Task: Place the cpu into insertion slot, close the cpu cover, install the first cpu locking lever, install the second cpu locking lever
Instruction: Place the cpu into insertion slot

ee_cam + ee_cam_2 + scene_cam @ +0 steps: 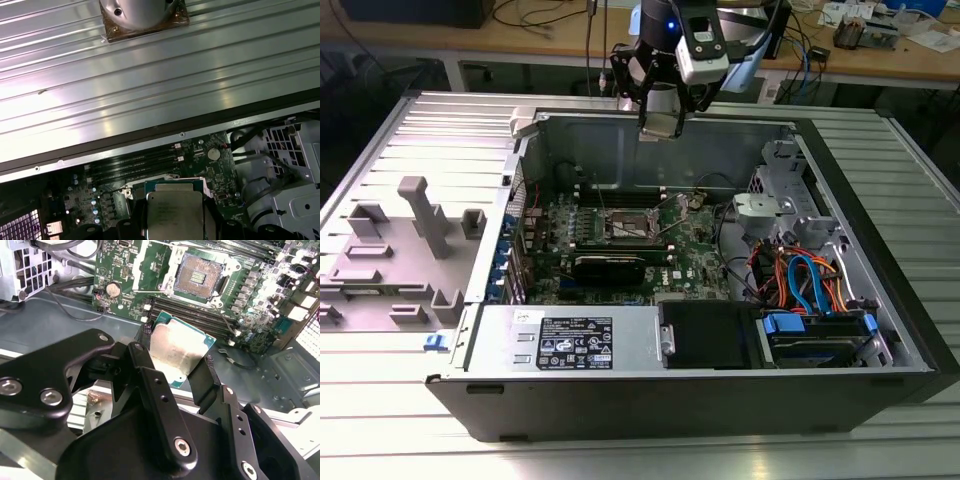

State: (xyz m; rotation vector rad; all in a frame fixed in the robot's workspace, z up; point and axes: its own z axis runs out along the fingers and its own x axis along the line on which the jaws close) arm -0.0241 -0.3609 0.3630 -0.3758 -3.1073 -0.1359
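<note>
My claw [177,361] is clenched on the cpu [182,346], gripping two opposite edges high by the case's far wall [620,150], and the bare insertion slot [200,274] lies well below, nearer, a touch to the exterior view's left.

cpu [182,347]: dull silvery metal | claw [176,367]: matt black | table [150,75]: ribbed shiny metal | circuit board [125,270]: glossy green
</note>
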